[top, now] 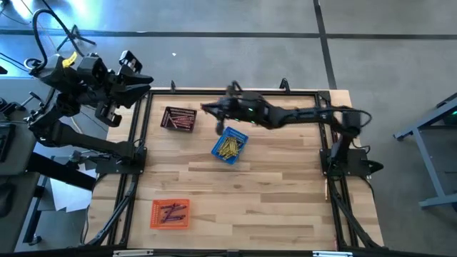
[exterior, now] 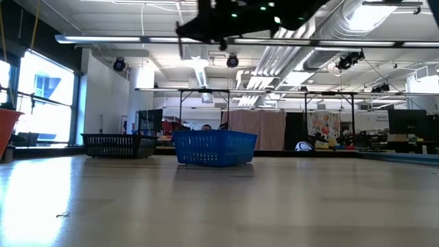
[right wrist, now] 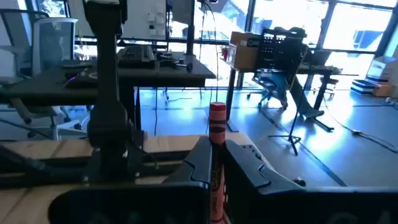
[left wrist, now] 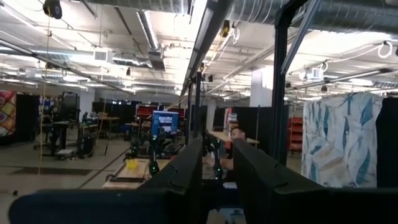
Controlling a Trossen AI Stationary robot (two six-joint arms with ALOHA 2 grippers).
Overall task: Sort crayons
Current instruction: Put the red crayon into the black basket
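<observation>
Three mesh baskets are laid out on the wooden table [top: 271,207]: a black basket [top: 179,118] with red-pink crayons [top: 182,121], a blue basket [top: 230,145] with yellow-gold crayons [top: 228,147], and an orange basket [top: 170,213] with dark purple crayons [top: 172,212].

Item in hand: one red crayon [right wrist: 216,158], pinched between the nearly closed fingers of the right gripper [top: 208,109]. Its long axis is seen to stand upright across the fingers, the tip projecting above them.

Position: the right gripper is held high above the table's far side, between the black and blue baskets. The black basket, judged the matching bin, lies just to its left.

Left gripper [top: 136,73]: parked off the table's far left corner, jaws partly spread, nothing held.
</observation>
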